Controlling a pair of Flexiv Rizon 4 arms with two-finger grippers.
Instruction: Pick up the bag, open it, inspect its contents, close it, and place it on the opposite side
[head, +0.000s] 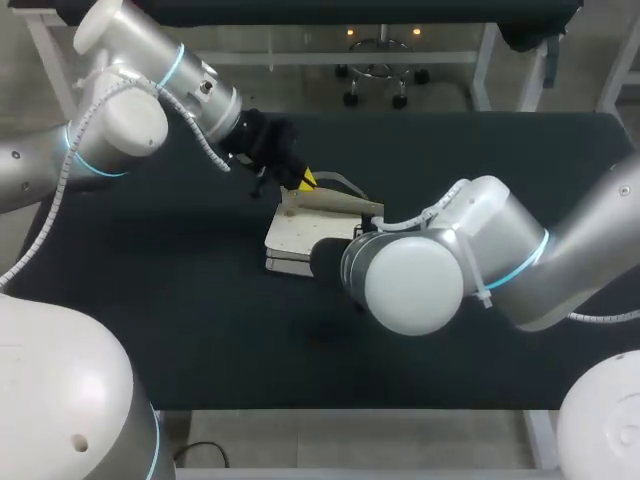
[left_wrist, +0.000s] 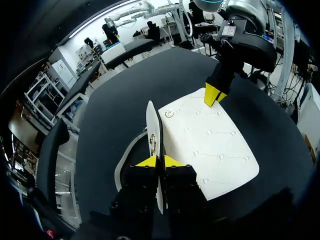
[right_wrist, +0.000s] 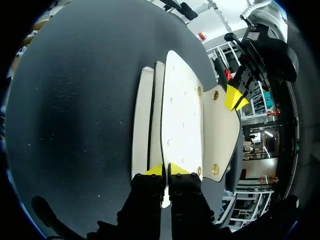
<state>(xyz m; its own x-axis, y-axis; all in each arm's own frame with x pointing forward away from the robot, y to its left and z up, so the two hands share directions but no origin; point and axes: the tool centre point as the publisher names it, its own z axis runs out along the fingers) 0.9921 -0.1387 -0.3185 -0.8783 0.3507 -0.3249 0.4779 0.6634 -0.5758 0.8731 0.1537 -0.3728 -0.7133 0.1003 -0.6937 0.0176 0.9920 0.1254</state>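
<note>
A white bag (head: 293, 238) lies near the middle of the black table (head: 150, 300). Its flap (head: 332, 205) is lifted off the body and stands on edge.

The left arm comes in from the upper left corner of the head view, and the left gripper (head: 306, 181) sits at the far side of the bag. In the left wrist view its two yellow fingertips (left_wrist: 148, 161) are pressed close together with the thin edge of the flap (left_wrist: 154, 125) clamped between them. The flap rises upright ahead of the fingers. The flat white body of the bag spreads out beside it, and a pale strap (left_wrist: 124, 164) curves along the table on the flap's other side.

The right arm comes in from the right of the head view, where its bulky wrist hides its fingers. In the right wrist view the right gripper (right_wrist: 166, 170) is pinched tight on the near edge of the bag. One white panel (right_wrist: 181, 120) runs straight out from between the fingertips, and further layers lie just beside it. The opened flap hangs off to the other side and shows round metal snaps (right_wrist: 216, 95). The left gripper's yellow tips (right_wrist: 233, 97) touch that flap's outer edge. The two grippers hold the bag from opposite ends.
</note>
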